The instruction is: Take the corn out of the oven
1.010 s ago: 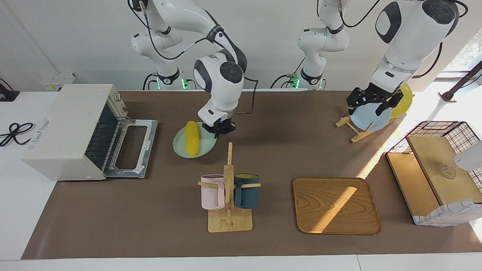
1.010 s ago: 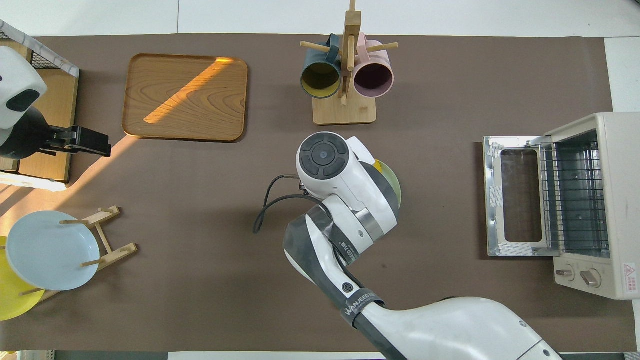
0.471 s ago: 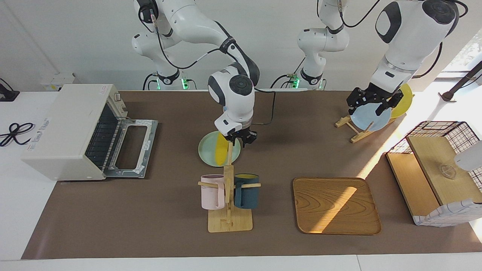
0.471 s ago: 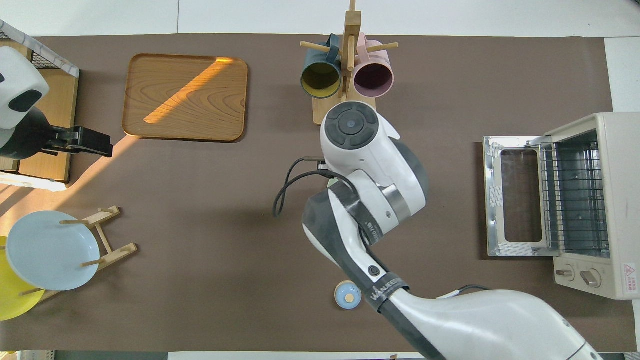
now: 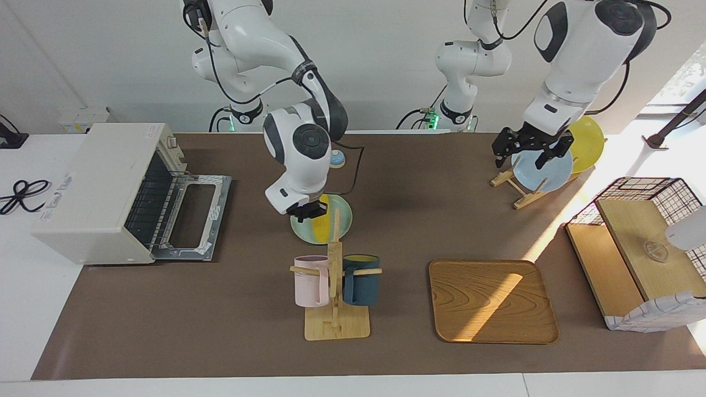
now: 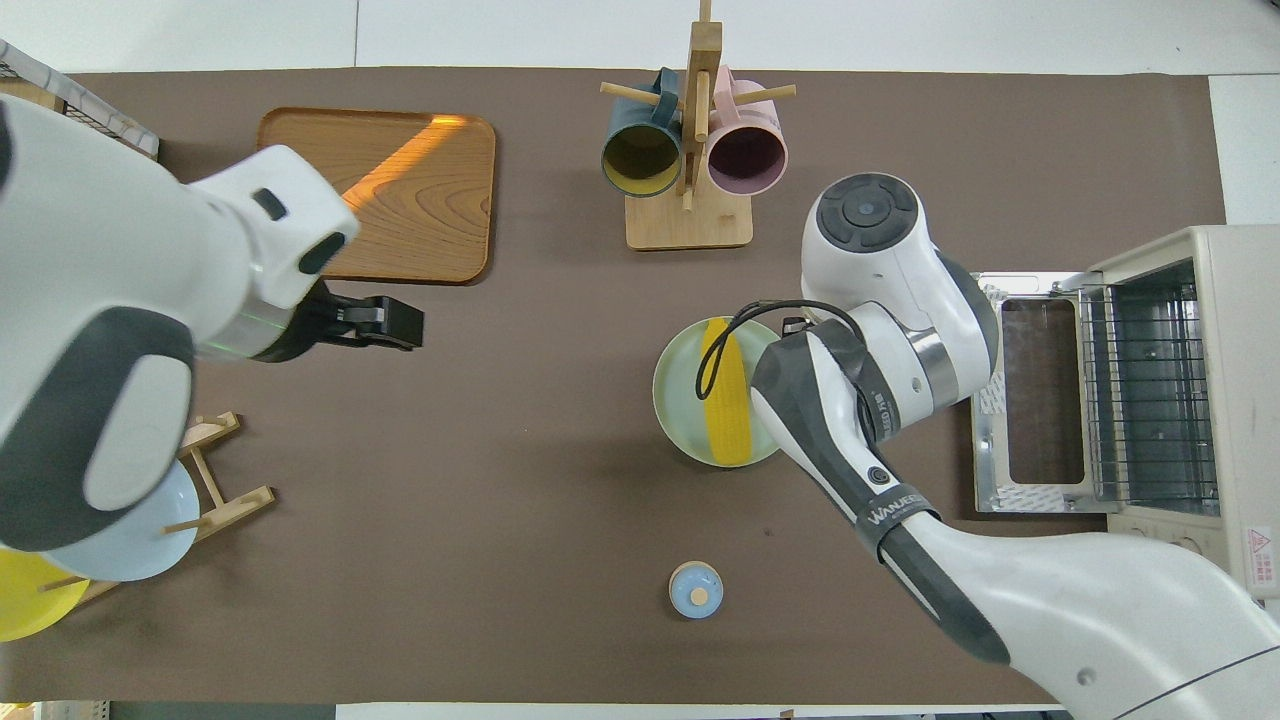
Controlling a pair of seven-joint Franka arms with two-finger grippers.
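Observation:
The yellow corn (image 5: 318,229) (image 6: 725,400) lies on a pale green plate (image 5: 345,212) (image 6: 680,390) on the table mat, outside the oven, between the robots and the mug rack. The off-white oven (image 5: 94,182) (image 6: 1235,400) stands at the right arm's end with its door (image 5: 193,215) folded down and its wire rack bare. My right gripper (image 5: 307,212) hangs low over the plate's edge that is toward the oven; in the overhead view its own arm hides it. My left gripper (image 5: 524,157) (image 6: 385,325) is open, up in the air over the bare mat between the tray and the plate rack.
A wooden mug rack (image 5: 335,275) with a pink and a dark blue mug stands just beside the plate, farther from the robots. A wooden tray (image 5: 491,300), a wire basket (image 5: 645,248), a rack with a blue plate (image 5: 543,173) and a small blue knob (image 6: 695,590).
The plate with the corn slid toward the left arm's end of the table. My right gripper then swung to the plate's oven-side edge. My left arm moved sideways toward the right arm.

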